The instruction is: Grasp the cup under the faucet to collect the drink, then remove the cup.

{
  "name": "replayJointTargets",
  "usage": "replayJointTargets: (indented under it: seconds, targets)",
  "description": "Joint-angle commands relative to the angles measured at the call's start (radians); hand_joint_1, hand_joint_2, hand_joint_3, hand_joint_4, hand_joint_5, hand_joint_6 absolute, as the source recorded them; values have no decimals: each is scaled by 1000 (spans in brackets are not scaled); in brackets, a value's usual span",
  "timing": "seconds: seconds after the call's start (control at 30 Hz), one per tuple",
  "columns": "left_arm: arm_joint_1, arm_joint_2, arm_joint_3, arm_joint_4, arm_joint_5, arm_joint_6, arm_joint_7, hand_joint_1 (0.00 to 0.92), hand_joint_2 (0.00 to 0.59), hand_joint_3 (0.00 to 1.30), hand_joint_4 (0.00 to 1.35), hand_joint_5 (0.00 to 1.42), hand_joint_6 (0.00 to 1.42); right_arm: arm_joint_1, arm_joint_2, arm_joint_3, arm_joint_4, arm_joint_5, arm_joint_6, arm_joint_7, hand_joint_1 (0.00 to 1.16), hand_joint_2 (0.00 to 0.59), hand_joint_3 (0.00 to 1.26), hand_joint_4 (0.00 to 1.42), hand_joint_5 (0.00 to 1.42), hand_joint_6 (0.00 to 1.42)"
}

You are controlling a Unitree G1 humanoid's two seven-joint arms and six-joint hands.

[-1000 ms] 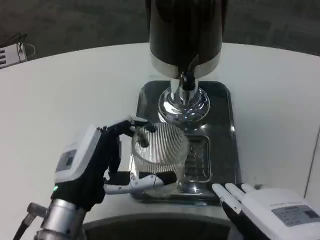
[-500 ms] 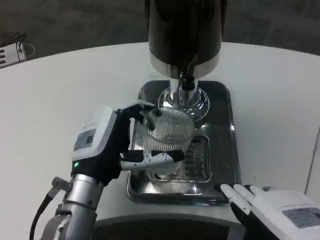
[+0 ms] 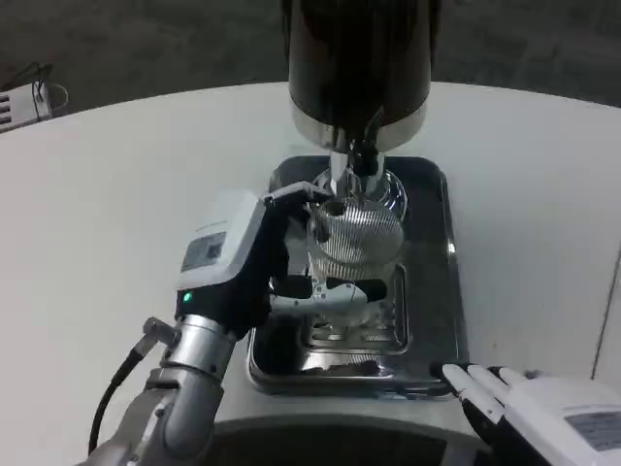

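The dispenser (image 3: 359, 58) is running off the top edge, its upper body unseen. The right hand (image 3: 543, 413) is getting cut by the bottom corner. The left hand (image 3: 243, 267) is covering the cup's (image 3: 354, 238) near side.

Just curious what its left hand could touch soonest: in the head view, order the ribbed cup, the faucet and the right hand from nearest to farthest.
1. Ribbed cup: held by left hand.
2. Faucet: just above the cup.
3. Right hand: bottom right corner.
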Motion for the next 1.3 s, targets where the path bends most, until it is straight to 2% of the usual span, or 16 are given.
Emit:
replayJointTargets:
  seconds: [0.03, 0.1, 0.2, 0.27, 0.33, 0.83, 0.97, 1.17, 1.3]
  targets:
    - [-10, -4, -14, 6, -13, 19, -12, 524, 0, 691, 778, 1032, 1354, 14, 8, -7, -16, 10, -13, 3, 540, 444, 0, 0, 0, 0]
    - [-11, -2, -17, 3, -17, 22, -19, 463, 1, 628, 697, 986, 1342, 15, 7, -7, -16, 10, -10, 6, 540, 444, 0, 0, 0, 0]
    - [-10, 2, -20, -1, -24, 24, -27, 398, 3, 591, 660, 970, 1326, 15, 5, -6, -16, 12, -7, 10, 540, 444, 0, 0, 0, 0]
    - [-9, 6, -22, -5, -28, 25, -31, 286, 27, 519, 583, 950, 1306, 15, 4, -4, -16, 13, -5, 12, 540, 444, 0, 0, 0, 0]
    - [-7, 9, -22, -10, -31, 26, -33, 244, 39, 470, 533, 931, 1290, 13, 4, -1, -16, 13, -3, 15, 540, 444, 0, 0, 0, 0]
    - [22, 42, -8, -102, -62, 20, -81, 158, 11, 306, 286, 677, 1090, 3, 6, 28, -16, 6, 20, 30, 540, 444, 0, 0, 0, 0]
    - [52, 57, 2, -156, -79, 23, -99, 149, 10, 296, 270, 652, 1072, 2, 5, 33, -16, 3, 27, 28, 540, 444, 0, 0, 0, 0]
    - [147, 90, 56, -296, -127, 28, -141, 136, 14, 290, 266, 630, 1033, -2, 6, 29, -16, 3, 31, 22, 540, 444, 0, 0, 0, 0]
    - [236, 117, 116, -441, -168, 36, -182, 121, 12, 290, 257, 598, 993, -7, 7, 31, -16, 2, 34, 21, 540, 444, 0, 0, 0, 0]
